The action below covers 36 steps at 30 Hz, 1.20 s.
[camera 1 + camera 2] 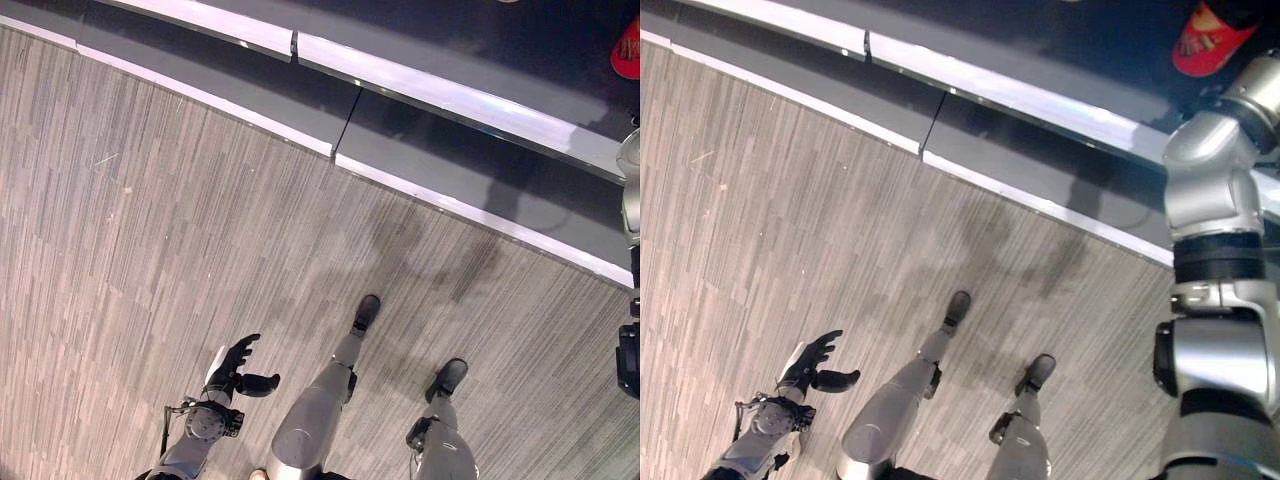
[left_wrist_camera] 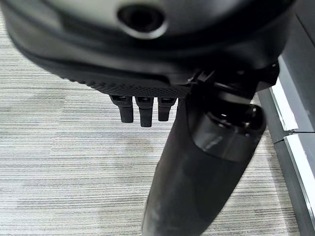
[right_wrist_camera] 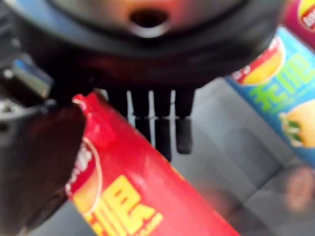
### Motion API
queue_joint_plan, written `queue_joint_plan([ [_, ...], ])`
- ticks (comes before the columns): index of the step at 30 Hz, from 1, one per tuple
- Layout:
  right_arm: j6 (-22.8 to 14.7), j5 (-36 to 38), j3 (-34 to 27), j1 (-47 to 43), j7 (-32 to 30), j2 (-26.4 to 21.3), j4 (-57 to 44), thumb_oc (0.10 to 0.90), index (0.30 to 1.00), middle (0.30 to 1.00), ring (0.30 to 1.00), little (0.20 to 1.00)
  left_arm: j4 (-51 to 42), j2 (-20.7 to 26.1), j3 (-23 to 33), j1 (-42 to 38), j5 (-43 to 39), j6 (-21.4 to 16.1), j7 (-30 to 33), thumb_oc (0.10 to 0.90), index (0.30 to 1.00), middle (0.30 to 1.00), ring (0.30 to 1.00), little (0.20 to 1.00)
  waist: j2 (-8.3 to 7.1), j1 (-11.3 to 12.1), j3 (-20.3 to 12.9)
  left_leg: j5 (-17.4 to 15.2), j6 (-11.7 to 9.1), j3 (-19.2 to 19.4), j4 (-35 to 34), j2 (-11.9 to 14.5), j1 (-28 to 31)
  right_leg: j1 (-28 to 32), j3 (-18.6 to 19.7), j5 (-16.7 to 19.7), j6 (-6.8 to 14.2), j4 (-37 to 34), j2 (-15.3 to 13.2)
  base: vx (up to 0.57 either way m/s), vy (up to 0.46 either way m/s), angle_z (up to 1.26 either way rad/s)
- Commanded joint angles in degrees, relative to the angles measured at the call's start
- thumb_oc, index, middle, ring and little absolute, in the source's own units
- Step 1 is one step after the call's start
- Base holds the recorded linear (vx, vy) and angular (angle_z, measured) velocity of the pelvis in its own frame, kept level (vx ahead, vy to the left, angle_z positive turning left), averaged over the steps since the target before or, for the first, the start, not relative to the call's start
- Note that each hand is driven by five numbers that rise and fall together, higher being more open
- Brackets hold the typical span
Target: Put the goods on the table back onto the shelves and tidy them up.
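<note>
My right hand (image 3: 147, 59) is raised at the far right and shut on a red snack package (image 3: 128, 196), pinched between the thumb and the fingers (image 3: 162, 132). The same red package (image 1: 1205, 45) shows at the upper right corner above the shelf unit, its far end hidden. Beyond the fingers lies a grey shelf board (image 3: 231, 147) with a blue snack package (image 3: 275, 93) on it. My left hand (image 1: 235, 365) hangs low at the lower left over the floor, open and holding nothing; its fingers (image 2: 142, 105) are straight.
A dark grey shelf base with white edge strips (image 1: 440, 100) runs diagonally across the top. A magenta package (image 3: 302, 14) sits beyond the blue one. Striped grey flooring (image 1: 150, 220) spreads before the shelf.
</note>
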Motion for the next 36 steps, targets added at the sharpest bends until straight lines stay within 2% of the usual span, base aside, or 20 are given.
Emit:
queue_joint_plan([
  [1, -2.6, -0.2, 5.0, -5.4, -4.0, -8.1, -3.7, 0.400, 0.300, 0.300, 0.300, 0.300, 0.6, 4.4, -3.1, 3.2, -0.4, -0.8, 2.9, 0.800, 0.900, 0.900, 0.900, 0.900, -0.88, 0.7, -5.3, -6.0, -3.9, -2.5, 4.0, 2.5, -1.9, -0.2, 0.1, -1.4, 3.2, 4.2, -5.1, 0.00, 0.000, 0.00],
  [15, -3.4, 2.6, 5.7, -5.3, -3.6, -6.2, -1.5, 0.400, 0.300, 0.300, 0.300, 0.300, 0.3, 4.4, -3.6, 3.2, -0.7, -0.8, 3.4, 0.800, 0.900, 0.900, 0.900, 0.900, -1.29, 0.8, -5.4, -6.3, -3.9, -2.9, 4.4, 2.3, -1.8, 0.4, 0.1, -1.7, 3.0, 4.0, -4.9, 0.00, 0.000, 0.00],
  [16, -3.3, 2.8, 5.8, -5.1, -3.5, -5.9, -1.0, 0.739, 0.808, 0.808, 0.808, 0.808, 0.4, 4.4, -3.7, 3.0, -0.7, -0.8, 3.4, 0.800, 0.900, 0.900, 0.900, 0.900, -1.33, 0.8, -5.3, -6.3, -3.9, -3.0, 4.3, 2.3, -1.7, 0.4, 0.1, -1.6, 3.1, 4.0, -4.9, 0.00, 0.000, 0.00],
  [17, -3.2, 2.9, 5.8, -5.1, -3.5, -5.8, -0.8, 0.800, 0.900, 0.900, 0.900, 0.900, 0.3, 4.3, -3.7, 2.9, -0.7, -0.8, 3.5, 0.800, 0.900, 0.900, 0.900, 0.900, -1.29, 0.7, -5.4, -5.9, -3.9, -3.0, 4.4, 2.2, -2.0, 0.3, 0.0, -1.2, 3.1, 3.9, -4.9, 0.00, 0.000, 0.00],
  [23, -3.9, 3.0, 4.6, -3.4, -3.6, -5.0, -4.1, 0.800, 0.900, 0.900, 0.900, 0.900, 0.8, 3.9, -3.7, 2.8, -0.6, -0.4, 3.5, 0.800, 0.900, 0.900, 0.900, 0.900, -1.76, 0.3, -5.6, -5.9, -3.9, -2.7, 4.0, 2.4, -1.4, 0.4, -0.2, -0.7, 3.3, 3.7, -5.0, 0.00, 0.000, 0.00],
  [28, -3.9, 0.0, -0.6, 2.8, -4.4, -2.9, -13.5, 0.800, 0.900, 0.900, 0.900, 0.900, 1.5, 3.3, -3.0, 2.6, -0.2, 0.7, 3.1, 0.800, 0.900, 0.900, 0.900, 0.900, -2.59, -0.7, -6.6, -5.4, -3.9, -2.8, 2.6, 2.9, 0.2, 1.5, -0.8, -0.5, 3.3, 3.2, -4.7, 0.00, -0.002, 0.01],
  [30, -4.2, -1.7, -3.5, 6.5, -4.5, -0.5, -18.2, 0.800, 0.900, 0.900, 0.900, 0.900, 1.9, 3.3, -2.5, 2.9, 0.3, 1.1, 2.9, 0.800, 0.900, 0.900, 0.900, 0.900, -3.50, -1.4, -7.3, -5.7, -3.9, -2.3, 2.5, 3.4, 1.3, 2.3, -0.6, -0.3, 3.2, 2.9, -4.3, 0.00, -0.019, 0.06],
  [32, -5.8, -2.7, -6.3, 11.9, -3.0, 4.2, -25.3, 0.800, 0.900, 0.900, 0.900, 0.900, 3.8, 2.8, -1.7, 2.9, 1.1, 2.1, 2.7, 0.800, 0.900, 0.900, 0.900, 0.900, -5.37, -2.7, -8.5, -6.3, -3.9, -1.3, 2.5, 4.2, 3.3, 3.5, -0.1, -0.1, 3.0, 2.4, -3.7, -0.01, -0.043, -0.06],
  [34, -8.1, -0.8, -7.8, 16.9, -0.3, 7.3, -29.5, 0.800, 0.900, 0.900, 0.900, 0.900, 4.3, 2.8, -1.1, 3.1, 1.4, 2.5, 2.6, 0.800, 0.900, 0.900, 0.900, 0.900, -6.43, -3.6, -9.1, -6.3, -4.0, -0.8, 2.0, 4.7, 4.5, 4.4, 0.2, 0.0, 2.9, 2.1, -3.3, 0.01, -0.030, -0.24],
  [36, -17.6, 16.0, -7.8, 30.2, 13.8, 16.7, -37.1, 0.800, 0.900, 0.900, 0.900, 0.900, 6.3, 2.6, 1.7, 3.7, 1.8, 3.9, 1.1, 0.800, 0.900, 0.900, 0.900, 0.900, -8.76, -6.3, -10.4, -6.8, -4.2, 0.9, 1.2, 6.0, 7.7, 6.2, 1.0, 0.0, 2.5, 1.8, -2.7, 0.04, -0.027, -0.16],
])
